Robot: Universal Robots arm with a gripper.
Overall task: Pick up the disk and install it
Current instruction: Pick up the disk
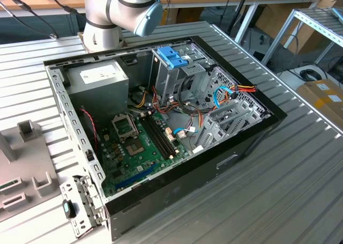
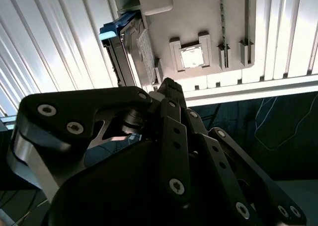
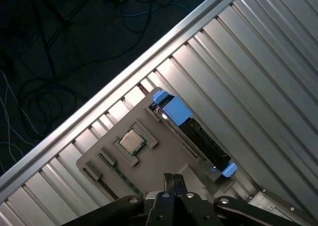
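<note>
Disk (image 3: 198, 135) stands on its long edge in a slot at one side of a grey tray (image 3: 161, 159), which lies near the bench (image 3: 258, 77) edge. Open ribbed surface runs along the disk's outer face. A processor chip (image 3: 131, 141) sits in the tray near it. The pincer (image 3: 174, 178), pressed together and empty, hovers over the tray. An open computer case (image 1: 246, 142) occupies mid-bench.

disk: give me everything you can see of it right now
The disk stands on edge along one side of the grey holder plate on the ribbed metal table. A blue plastic carrier frame caps both ends; the edge between looks dark. The second wrist view shows a white printed label on its silver face. The gripper hovers apart from it, holding nothing.
</note>
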